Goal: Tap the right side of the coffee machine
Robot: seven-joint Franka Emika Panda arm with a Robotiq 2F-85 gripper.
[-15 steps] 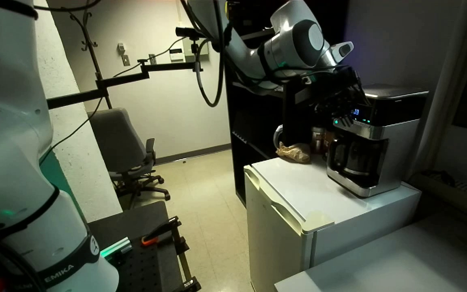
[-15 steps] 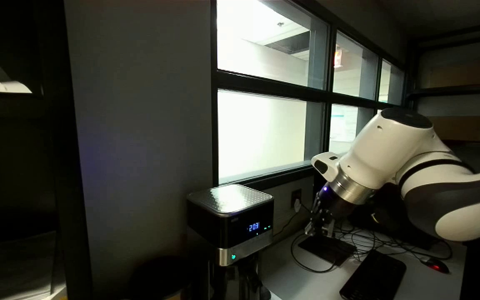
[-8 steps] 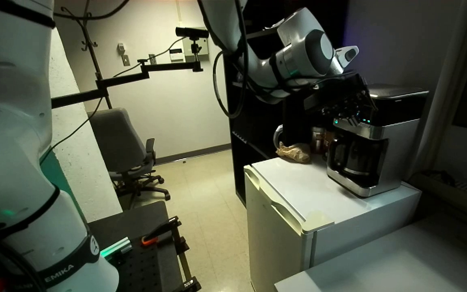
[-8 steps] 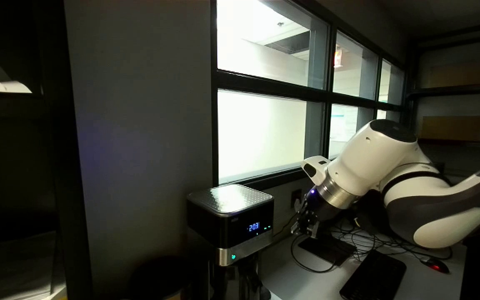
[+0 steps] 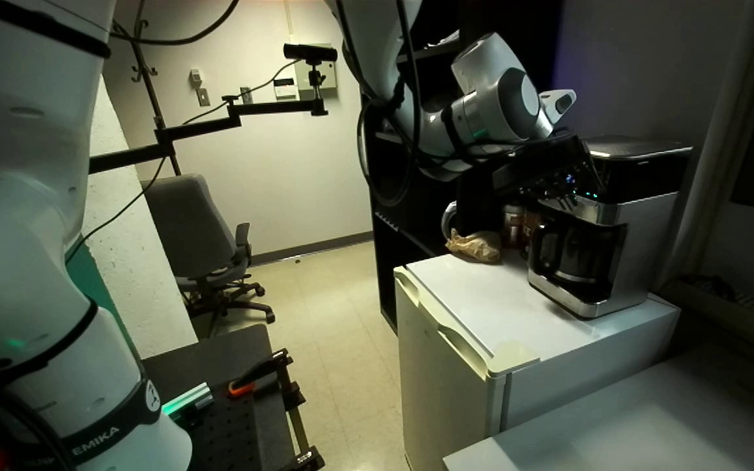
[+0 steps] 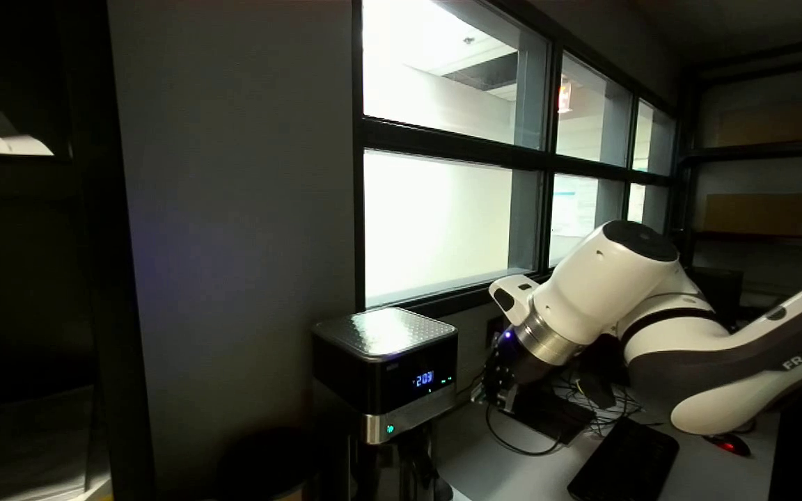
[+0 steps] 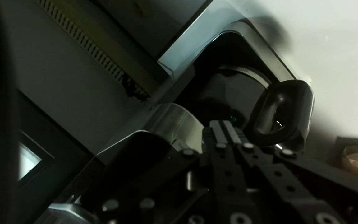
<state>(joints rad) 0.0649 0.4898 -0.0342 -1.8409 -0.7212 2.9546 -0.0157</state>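
The coffee machine (image 5: 645, 248) is a boxy silver-and-black machine standing on a white cabinet. Its dark carafe (image 5: 580, 258) sits below the front panel. In an exterior view its lit display and metal top show on the machine (image 6: 387, 334). My gripper (image 5: 574, 203) overlaps the machine's front there and partly hides the display. In an exterior view my gripper (image 6: 493, 403) hangs just right of the machine, with a gap between them in the picture. In the wrist view my fingertips (image 7: 225, 124) are together and empty, in front of the machine's silver band (image 7: 177, 124); contact cannot be told.
The white cabinet (image 5: 482, 301) bears the machine and a crumpled paper bag (image 5: 475, 247). A white desk (image 6: 707, 459) holds a keyboard (image 6: 624, 459), cables and a mouse (image 6: 727, 444). Windows and a wall stand behind. A black shelf (image 5: 410, 196) stands behind the cabinet.
The arm and gripper have moved lower and closer to the machine, leftward in an exterior view. The coffee machine has not moved.
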